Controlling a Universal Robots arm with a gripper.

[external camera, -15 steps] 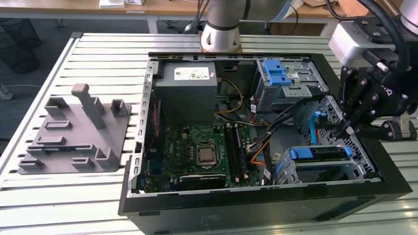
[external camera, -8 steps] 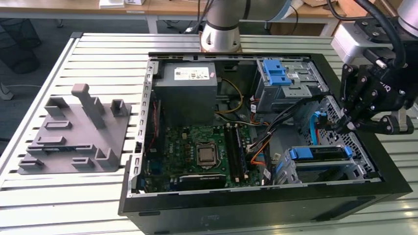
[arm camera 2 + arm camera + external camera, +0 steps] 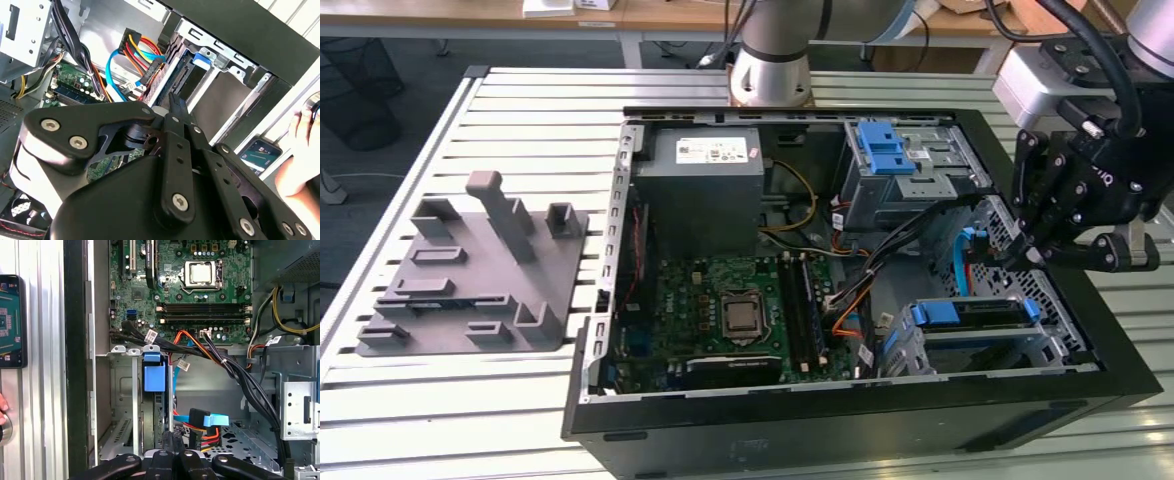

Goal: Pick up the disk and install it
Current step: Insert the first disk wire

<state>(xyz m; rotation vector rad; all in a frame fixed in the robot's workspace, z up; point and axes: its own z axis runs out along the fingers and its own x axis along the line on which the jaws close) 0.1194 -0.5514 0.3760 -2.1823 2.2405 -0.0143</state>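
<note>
gripper (image 3: 1014,255): fingers pinched together, nothing between them that I can see. It hangs over the computer case (image 3: 854,425), right above its drive cage (image 3: 122,390)
disk (image 3: 150,415): inside the case, standing on edge in that cage with its blue rail tab poking up
progress: pick-up looks done and the disk looks slotted in. Can't tell if it's clicked fully home
cable plugs (image 3: 207,420): loose in the case just beside the disk, and they don't look connected to it
rest of the case: motherboard (image 3: 720,300), power supply (image 3: 707,165), a second cage (image 3: 907,170) with a blue latch
outside the case: grey fixture plate (image 3: 467,270) on the table (image 3: 520,100), on the far side from the disk. A phone (image 3: 10,322) and a person's hand (image 3: 300,145) are just beside the near wall
</note>
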